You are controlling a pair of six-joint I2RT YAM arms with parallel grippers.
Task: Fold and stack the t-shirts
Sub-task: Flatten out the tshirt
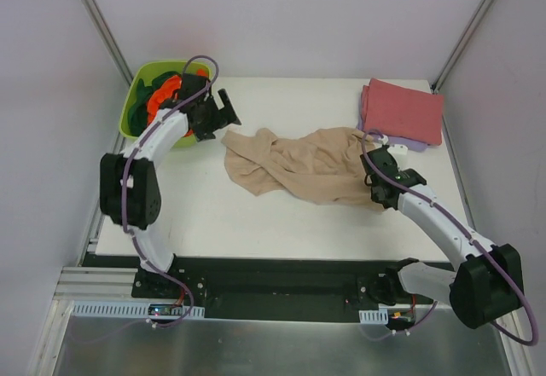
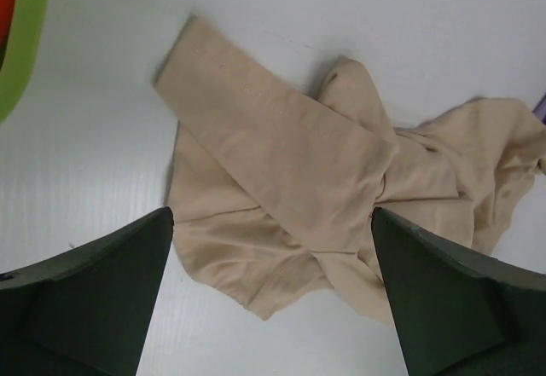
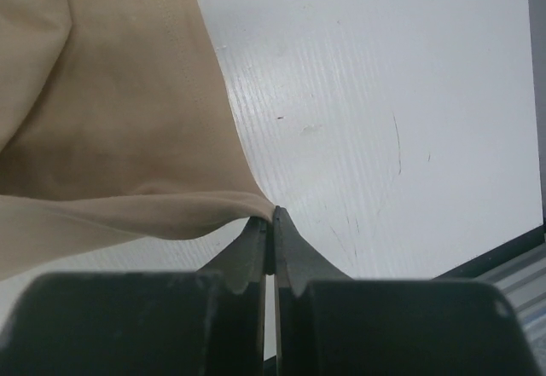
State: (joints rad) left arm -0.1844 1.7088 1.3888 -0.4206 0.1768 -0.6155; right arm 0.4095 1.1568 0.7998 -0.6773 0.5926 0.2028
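A tan-beige t-shirt (image 1: 294,167) lies crumpled mid-tabletop (image 1: 256,227), one sleeve flung flat across its bunched body. The right arm's fingers (image 3: 252,252), pressed together, pinch the shirt's thin right-hand edge. The left arm's fingers (image 2: 94,308) hang spread above its left end, holding nothing. The matte knit looks light and limp and should drape and drag rather than keep shape, so hems, shoulders or corners look the surest holds. Beyond the shirt's right end, a dusty red shirt (image 1: 403,110) sits folded on a lavender one (image 1: 414,144). Beyond its left end, orange and dark green shirts (image 1: 159,97) fill a lime-green plastic tub (image 1: 132,103).
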